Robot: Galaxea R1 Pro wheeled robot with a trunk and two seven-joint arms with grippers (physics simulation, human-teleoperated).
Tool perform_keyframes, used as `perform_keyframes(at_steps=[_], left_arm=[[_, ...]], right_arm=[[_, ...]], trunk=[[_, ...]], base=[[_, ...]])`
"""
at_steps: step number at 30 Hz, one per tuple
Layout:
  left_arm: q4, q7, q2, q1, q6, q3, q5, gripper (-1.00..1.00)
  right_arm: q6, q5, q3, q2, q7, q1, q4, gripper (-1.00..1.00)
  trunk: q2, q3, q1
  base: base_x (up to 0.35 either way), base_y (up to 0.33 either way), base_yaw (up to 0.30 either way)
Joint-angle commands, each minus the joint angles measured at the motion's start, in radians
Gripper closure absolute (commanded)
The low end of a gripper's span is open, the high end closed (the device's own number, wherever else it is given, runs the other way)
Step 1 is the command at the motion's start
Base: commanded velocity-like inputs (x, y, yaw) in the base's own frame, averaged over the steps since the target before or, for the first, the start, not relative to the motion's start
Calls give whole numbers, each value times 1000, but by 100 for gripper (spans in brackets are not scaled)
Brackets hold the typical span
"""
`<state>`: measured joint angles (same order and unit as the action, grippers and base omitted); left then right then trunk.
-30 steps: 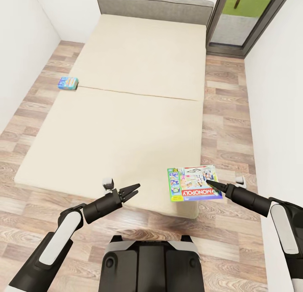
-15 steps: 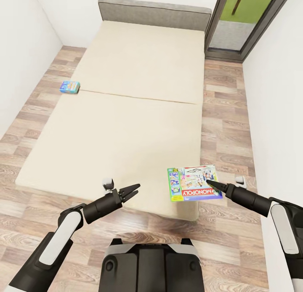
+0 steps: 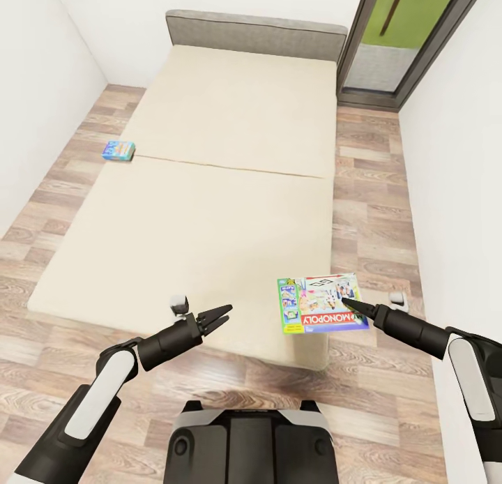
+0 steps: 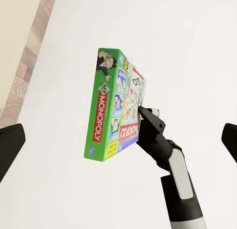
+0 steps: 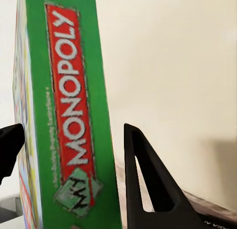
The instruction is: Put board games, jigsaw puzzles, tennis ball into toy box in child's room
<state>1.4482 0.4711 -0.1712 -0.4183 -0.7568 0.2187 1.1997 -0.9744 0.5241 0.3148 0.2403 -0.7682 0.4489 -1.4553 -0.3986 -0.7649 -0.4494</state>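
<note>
The green-white-red Monopoly board game (image 3: 319, 304) hangs flat above the near right corner of the bed (image 3: 223, 163), and my right gripper (image 3: 346, 303) is shut on its right edge. In the right wrist view the box's green side (image 5: 69, 115) sits between the fingers (image 5: 148, 184). The left wrist view shows the same box (image 4: 116, 110) held by the right gripper (image 4: 147, 114). My left gripper (image 3: 222, 315) is open and holds nothing, over the bed's near edge. A small blue board game (image 3: 118, 150) lies at the bed's left edge, by the floor.
A cream mattress with a grey headboard (image 3: 254, 31) takes up the room's middle. White walls close in on both sides, with strips of wooden floor (image 3: 373, 191) between. A dark-framed glass door (image 3: 401, 38) stands at the far right. My base (image 3: 247, 442) is below.
The whole picture has shifted, so the camera moved: the bed and the blue box now sit lower and slightly smaller in the head view. Both arms and the Monopoly box keep their places.
</note>
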Motion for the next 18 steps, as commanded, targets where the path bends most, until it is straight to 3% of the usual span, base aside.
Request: perform_keyframes(at_steps=[1,18], left_arm=[[0,0,-1,-1,-4,1,4,-100],[0,0,-1,-1,-4,1,4,-100]], right_arm=[[-6,0,1,0,-3,1,0,100],[-6,-1,1,0,-3,1,0,100]], trunk=[[-1,1,-1],[-1,28,-1]], base=[[0,0,0],[0,0,0]])
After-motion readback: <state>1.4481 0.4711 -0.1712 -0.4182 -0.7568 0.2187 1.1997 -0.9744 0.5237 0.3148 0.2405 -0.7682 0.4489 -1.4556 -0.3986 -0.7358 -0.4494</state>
